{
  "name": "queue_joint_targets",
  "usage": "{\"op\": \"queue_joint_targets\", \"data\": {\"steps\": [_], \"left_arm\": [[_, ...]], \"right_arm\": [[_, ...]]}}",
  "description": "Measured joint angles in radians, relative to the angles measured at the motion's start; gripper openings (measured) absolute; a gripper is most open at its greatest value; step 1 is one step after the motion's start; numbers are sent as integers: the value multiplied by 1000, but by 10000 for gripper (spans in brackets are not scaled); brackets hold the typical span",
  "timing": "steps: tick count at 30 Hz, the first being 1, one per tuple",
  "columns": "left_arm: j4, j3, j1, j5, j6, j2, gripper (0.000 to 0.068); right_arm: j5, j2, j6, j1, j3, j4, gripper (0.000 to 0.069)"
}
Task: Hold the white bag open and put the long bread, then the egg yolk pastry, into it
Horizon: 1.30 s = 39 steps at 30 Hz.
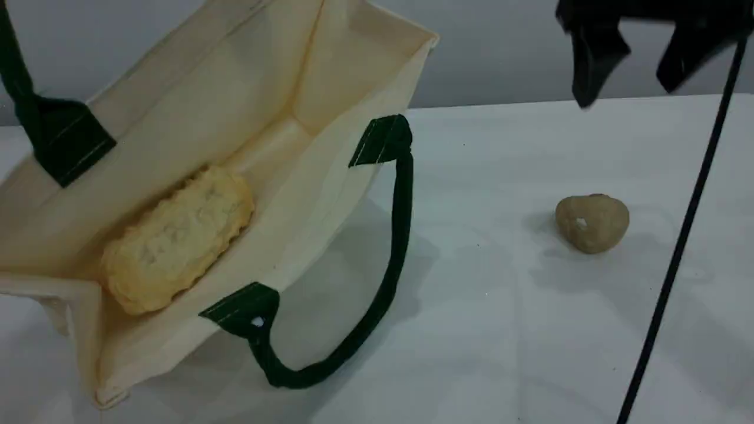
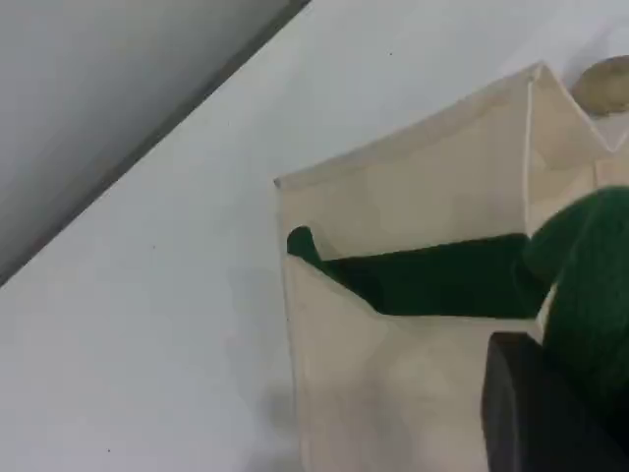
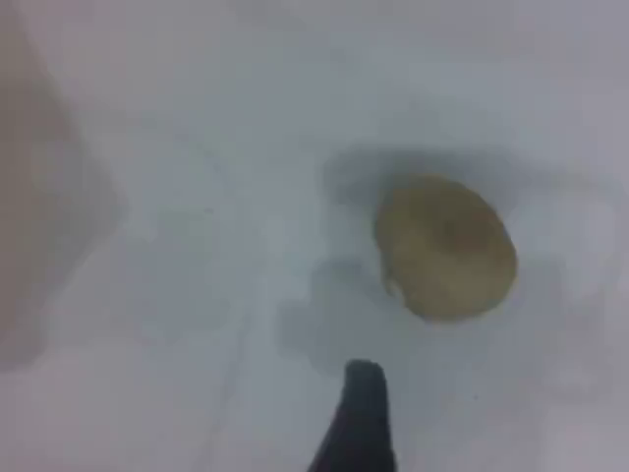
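The white bag point(image 1: 194, 106) lies tipped on the left of the table with its mouth held open. The long bread point(image 1: 177, 238) rests inside it. Its far green handle point(image 1: 12, 65) runs taut up out of the scene view. In the left wrist view my left gripper point(image 2: 550, 393) is shut on that green strap point(image 2: 590, 285) above the bag's rim point(image 2: 413, 157). The egg yolk pastry point(image 1: 592, 222) sits alone on the table to the right, also seen as the pastry point(image 3: 447, 246) under my right wrist. My right gripper point(image 1: 627, 94) hangs open above it, holding nothing.
The bag's near green handle point(image 1: 377, 306) loops out over the white table point(image 1: 500, 330) towards the front. A thin black cable point(image 1: 677, 253) slants down just right of the pastry. A grey wall point(image 1: 500, 53) closes the table's far edge.
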Motion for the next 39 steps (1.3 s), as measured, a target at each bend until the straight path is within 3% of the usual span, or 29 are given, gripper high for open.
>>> {"op": "queue_joint_targets", "data": {"steps": [8, 16, 33, 39], "left_arm": [[-1, 0, 0, 0, 0, 0, 80], [-1, 0, 0, 0, -1, 0, 80], [-1, 0, 0, 0, -1, 0, 80], [-1, 0, 0, 0, -1, 0, 80]], "right_arm": [[-89, 153, -6, 0, -17, 27, 586], [-69, 278, -6, 0, -94, -2, 586], [-132, 407, -1, 0, -101, -125, 586], [-130, 416, 47, 0, -101, -187, 506]]}}
